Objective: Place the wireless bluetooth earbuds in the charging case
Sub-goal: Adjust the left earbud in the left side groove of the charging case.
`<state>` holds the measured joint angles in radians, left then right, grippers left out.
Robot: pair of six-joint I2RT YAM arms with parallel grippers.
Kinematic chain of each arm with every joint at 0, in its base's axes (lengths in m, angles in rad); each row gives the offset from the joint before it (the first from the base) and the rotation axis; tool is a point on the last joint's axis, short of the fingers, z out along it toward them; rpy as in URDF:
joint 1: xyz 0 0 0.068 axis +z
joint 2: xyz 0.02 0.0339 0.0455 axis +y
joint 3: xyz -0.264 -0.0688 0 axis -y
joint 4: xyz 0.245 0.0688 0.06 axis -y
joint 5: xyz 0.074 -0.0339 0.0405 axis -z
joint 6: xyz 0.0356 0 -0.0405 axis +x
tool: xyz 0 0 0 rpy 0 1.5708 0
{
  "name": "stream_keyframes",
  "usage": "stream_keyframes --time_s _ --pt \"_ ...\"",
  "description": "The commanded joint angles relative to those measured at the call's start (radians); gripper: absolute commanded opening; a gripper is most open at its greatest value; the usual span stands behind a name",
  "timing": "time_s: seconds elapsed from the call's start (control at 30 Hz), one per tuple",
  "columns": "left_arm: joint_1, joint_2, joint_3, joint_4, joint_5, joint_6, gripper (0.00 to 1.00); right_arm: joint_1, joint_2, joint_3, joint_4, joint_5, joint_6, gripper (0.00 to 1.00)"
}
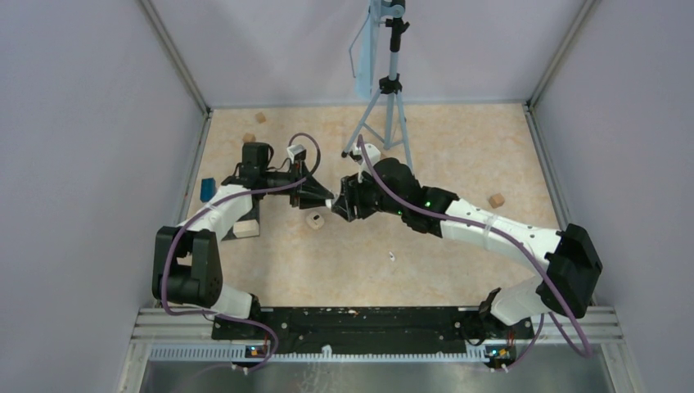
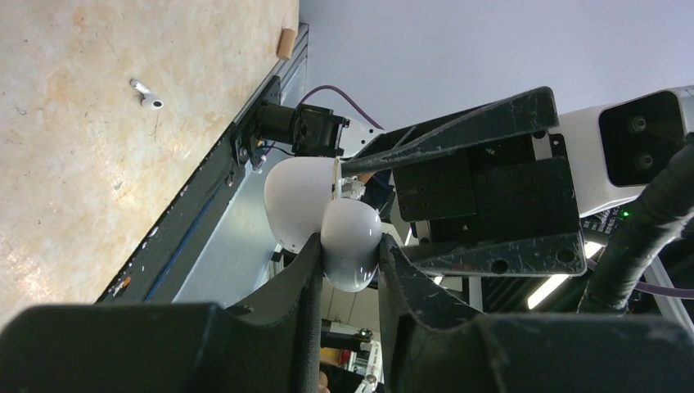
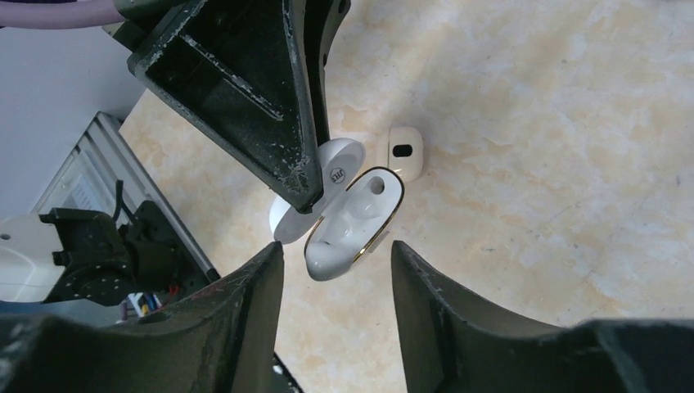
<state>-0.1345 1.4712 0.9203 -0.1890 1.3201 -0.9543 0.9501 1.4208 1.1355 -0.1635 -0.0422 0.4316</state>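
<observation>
Two hands meet over the middle of the desk, fingertips almost nose to nose. My left hand is clenched on the charging case, pinching its lid from both sides. The case is up off the desk. Its lid is hinged open and its gold-edged rim is turned toward my right hand. The right hand is released, fingers spread, one on each side of the case's lower end and apart from it as far as I can see. I can't tell whether an earbud sits in the wells.

One earbud lies loose on the desk, nearer the arm bases and to the right of the hands. It is well apart from both, with bare desk all round it. A second case, small and white, lies on the desk just under the hands.

Edges: walls stand close on the left, right and far sides, and a metal rail runs along the near edge. A tripod stands at the far edge right behind the hands. Wooden blocks sit near the far-left corner, and one more sits near the right edge. A blue object lies at the left edge beside my left arm. The widest bare stretch is the right half, between my right arm and the far wall.
</observation>
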Motion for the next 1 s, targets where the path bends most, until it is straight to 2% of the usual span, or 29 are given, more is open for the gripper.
stream_keyframes --time_s 0.0,0.1,0.47,0.67,0.83,0.97 --pt "-0.004 -0.006 0.033 0.009 0.042 0.020 0.00 -0.009 -0.021 0.025 0.034 0.032 0.010 0.56" --pt "-0.004 -0.008 0.035 0.009 0.030 0.017 0.00 -0.009 -0.037 0.016 0.035 0.038 0.022 0.62" --pt "-0.004 -0.004 0.035 0.009 0.017 0.020 0.00 -0.010 -0.129 -0.035 0.062 0.056 0.098 0.66" --pt "-0.004 0.000 0.034 0.010 0.014 0.023 0.00 -0.010 -0.217 -0.159 0.138 0.114 0.192 0.64" --pt "-0.004 0.002 0.033 0.008 0.008 0.022 0.00 -0.003 -0.185 -0.114 0.086 0.141 0.245 0.54" --pt "-0.004 0.006 0.034 0.009 0.007 0.020 0.00 0.006 -0.150 -0.076 0.051 0.162 0.248 0.51"
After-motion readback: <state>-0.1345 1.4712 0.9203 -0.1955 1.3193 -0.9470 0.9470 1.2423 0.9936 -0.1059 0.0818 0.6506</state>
